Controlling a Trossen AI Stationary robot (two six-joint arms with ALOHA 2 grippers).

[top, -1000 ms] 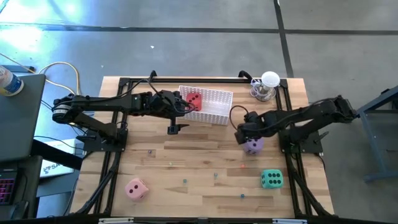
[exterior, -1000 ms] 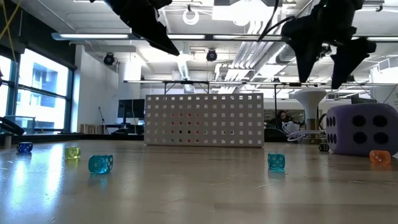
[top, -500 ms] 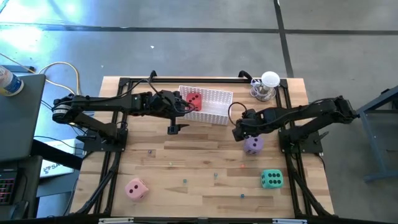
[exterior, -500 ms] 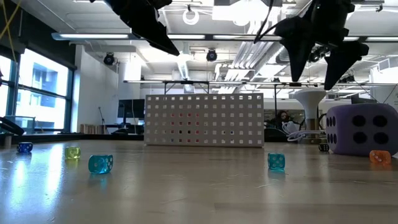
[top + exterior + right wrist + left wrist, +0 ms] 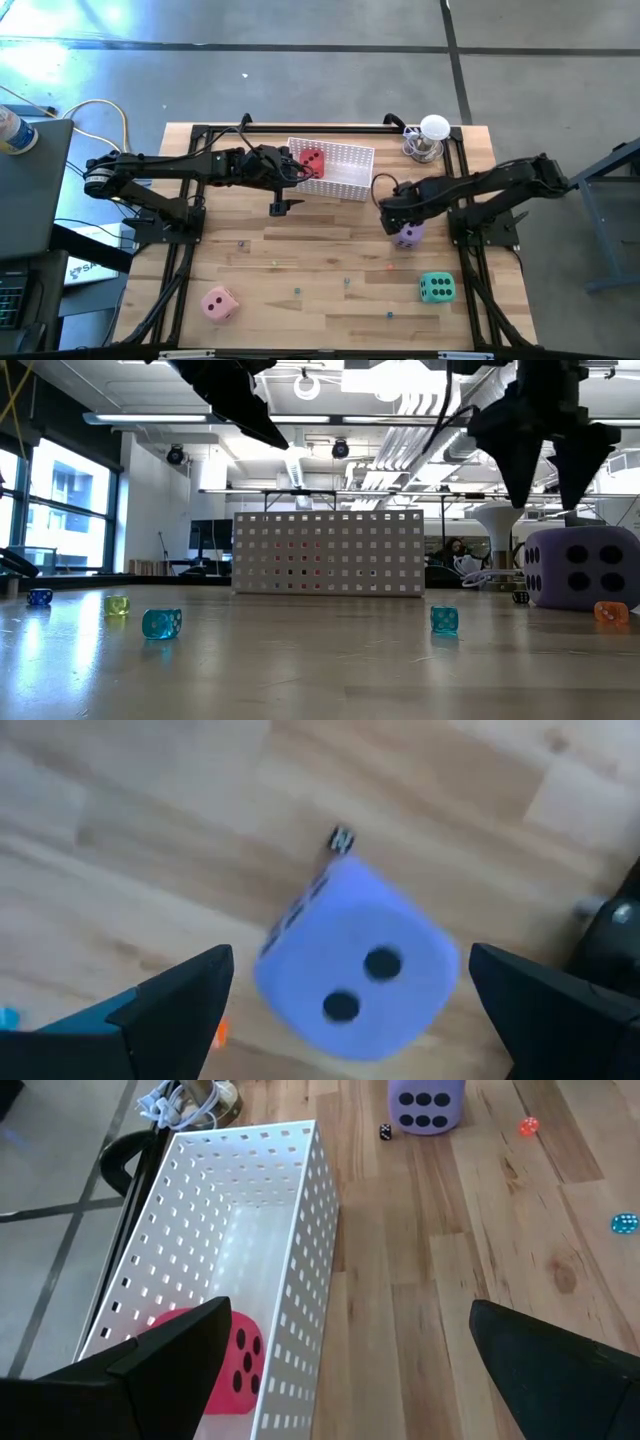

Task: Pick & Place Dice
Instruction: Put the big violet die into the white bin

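The purple die (image 5: 407,236) (image 5: 355,975) (image 5: 580,565) rests on the table right of centre. My right gripper (image 5: 400,214) (image 5: 548,500) (image 5: 350,960) hovers open just above it, fingers pointing down on either side without touching. The red die (image 5: 312,160) (image 5: 225,1370) lies inside the white perforated basket (image 5: 345,170) (image 5: 300,1230) at the far middle. My left gripper (image 5: 281,206) (image 5: 345,1380) waits open by the basket's near-left corner. The pink die (image 5: 219,303) sits near left and the green die (image 5: 436,288) near right.
Several tiny dice lie scattered over the near half of the table (image 5: 330,255), among them a blue one (image 5: 161,623) and another blue one (image 5: 444,619). A white lamp-like object (image 5: 432,135) stands at the far right corner. Black frame rails (image 5: 180,270) run along both sides.
My right gripper swung slightly toward the table's left, then back right and a little down, turning about over the purple die while staying open. The dice and the basket have not moved.
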